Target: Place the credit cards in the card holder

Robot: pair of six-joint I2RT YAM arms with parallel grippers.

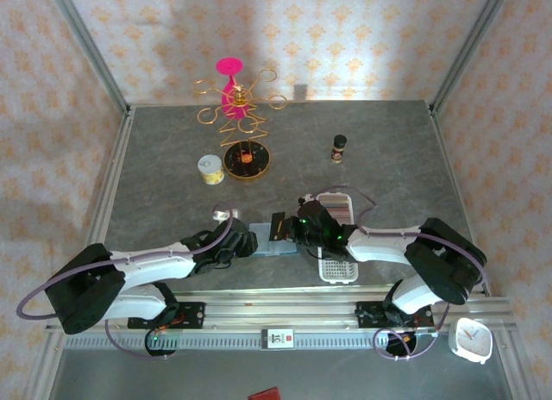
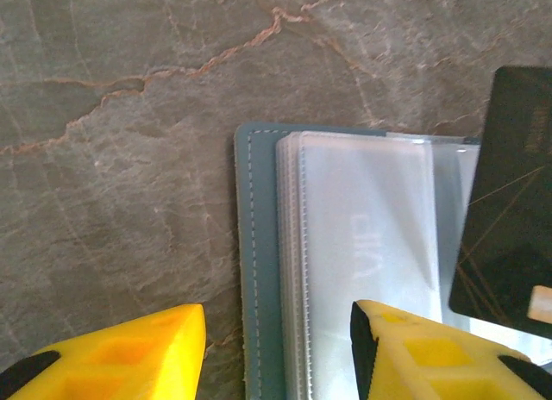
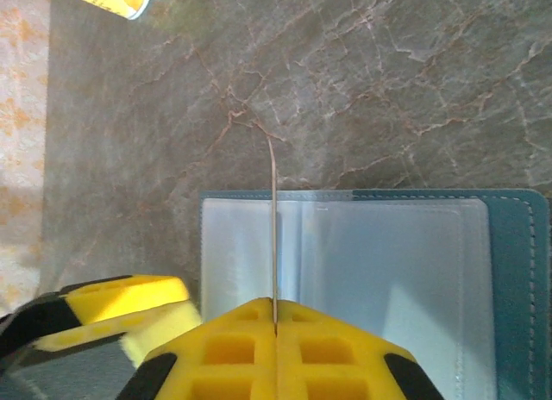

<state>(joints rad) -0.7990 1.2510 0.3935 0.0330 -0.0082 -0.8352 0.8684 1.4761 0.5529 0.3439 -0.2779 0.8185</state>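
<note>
My right gripper (image 3: pixel 274 324) is clamped shut on a credit card (image 3: pixel 272 228), which its wrist camera sees edge-on, a hair-thin line running from the pads toward 12 o'clock. I judge it is held on edge so that it can be slipped under a sleeve lip rather than dropped flat. Beyond it lies the card holder (image 3: pixel 513 271), opened flat on the table (image 3: pixel 388 90) with its clear sleeves (image 3: pixel 379 271) facing up. I cannot tell whether the card's far edge touches them.

My left gripper (image 2: pixel 276 324) has its jaws apart and grasps nothing. One finger sits over bare table at 7 o'clock and the other over the sleeves at 5 o'clock, straddling the holder's stitched edge. I read that as a brace, placed so the holder won't skid when the card pushes in.

From the left wrist camera the card shows its face at 3 o'clock: stiff, flat plastic, dark with fine gold lines. The holder's cover is teal, leather-like, with pale stitching along a rounded rim. The sleeves are glossy, layered film, and they look floppy and likely to cling. The table is smooth grey stone-pattern with rust veins — little grip there. In the top view a white slotted tray (image 1: pixel 336 249) lies at 3 o'clock of the holder.
</note>
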